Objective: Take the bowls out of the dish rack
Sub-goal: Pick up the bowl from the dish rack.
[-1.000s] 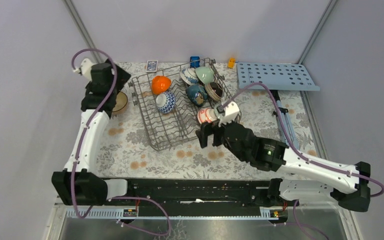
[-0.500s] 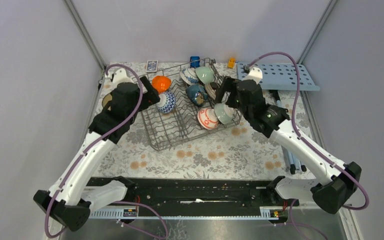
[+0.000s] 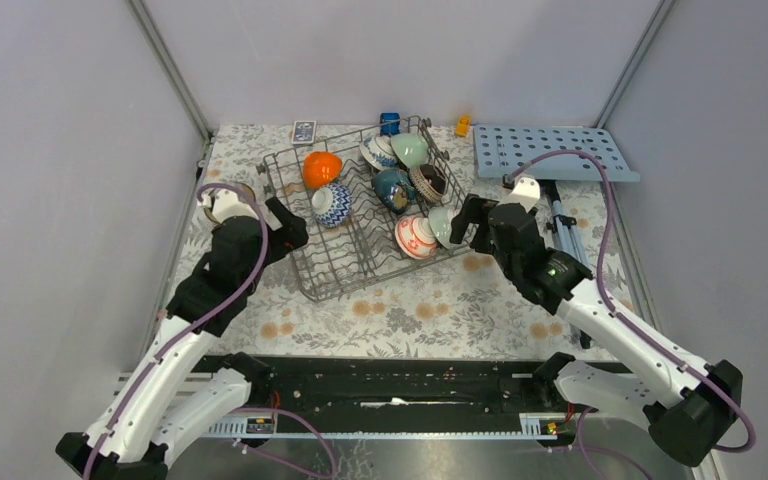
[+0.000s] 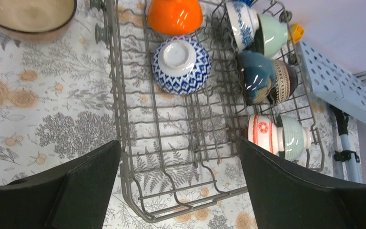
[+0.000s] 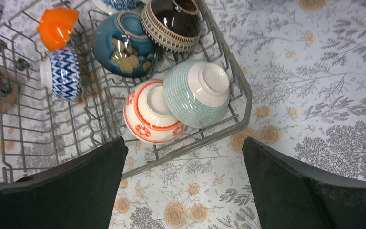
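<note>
- While both arms hang over the table (image 3: 410, 310), neither gripper holds or touches anything.
- Left gripper (image 4: 180, 145): fingers spread wide and empty; it sits above the left rim of the rack (image 4: 116, 95), over bare tines.
- Right gripper (image 5: 185, 140): fingers likewise wide apart and empty; it sits above the rack's near right corner.
- Bowls nearest the right gripper: the red-and-white bowl (image 5: 152, 117) and the green ribbed bowl (image 5: 198, 93) lie touching, bases up, against the rack's near right wall, just beyond the fingers.
- Bowls behind these: the dark blue bowl (image 5: 124, 45) and the brown bowl (image 5: 171, 21) are nested on edge; the pale green bowl (image 4: 271, 33) and a white-and-blue bowl (image 4: 242, 19) stand at the far end.
- Bowls ahead of the left gripper: the blue diamond bowl (image 4: 181, 64) lies base up, with the orange bowl (image 4: 174, 15) just beyond it.
- Outside the rack: a tan bowl (image 4: 28, 16) stands upright on the table, left of the rim.
- Surroundings: a light-blue board (image 3: 550, 150) lies at the far right, apart from the rack; upright tines stand between the bowls.
</note>
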{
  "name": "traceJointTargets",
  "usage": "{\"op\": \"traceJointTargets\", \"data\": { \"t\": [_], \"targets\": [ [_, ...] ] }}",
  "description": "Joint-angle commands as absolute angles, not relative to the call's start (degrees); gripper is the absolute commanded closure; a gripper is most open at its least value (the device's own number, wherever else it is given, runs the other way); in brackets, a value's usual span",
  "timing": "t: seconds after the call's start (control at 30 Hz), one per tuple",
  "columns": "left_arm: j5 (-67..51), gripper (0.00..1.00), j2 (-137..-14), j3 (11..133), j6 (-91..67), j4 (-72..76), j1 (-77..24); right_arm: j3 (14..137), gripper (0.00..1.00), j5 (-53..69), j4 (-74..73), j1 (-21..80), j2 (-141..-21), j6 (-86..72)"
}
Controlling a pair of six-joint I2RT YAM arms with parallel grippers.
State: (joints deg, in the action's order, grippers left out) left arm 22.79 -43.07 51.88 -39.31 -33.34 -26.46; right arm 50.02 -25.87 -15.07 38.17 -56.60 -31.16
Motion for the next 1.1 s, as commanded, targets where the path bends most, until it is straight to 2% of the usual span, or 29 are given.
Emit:
{"op": "traceJointTargets", "data": {
  "t": [0.0, 0.13, 0.43, 0.77, 1.07],
  "targets": [
    [19.4, 0.01, -42.9, 47.5, -41.7, -28.4, -26.6, 50.8, 0.00, -23.8, -15.5, 37.9, -58.8, -32.6],
    [13.1, 0.01, -46.5, 45.9, -42.4, -29.6, -26.6, 49.9, 0.05, -26.9, -14.7, 36.9, -60.1, -35.0],
    [2.4, 0.01, -46.3, 42.1, -43.4, -27.5, -26.6, 51.1, 0.32, -27.5, -10.3, 29.9, -69.3, -39.5],
    [-2.2, 0.01, -44.4, 40.9, -42.4, -27.7, -26.6, 49.5, 0.34, -24.7, -4.3, 24.1, -76.8, -37.3],
    [-3.4, 0.01, -44.9, 40.1, -42.6, -26.9, -26.6, 49.4, 0.45, -20.3, -2.0, 23.5, -82.4, -35.3]
  ]
}}
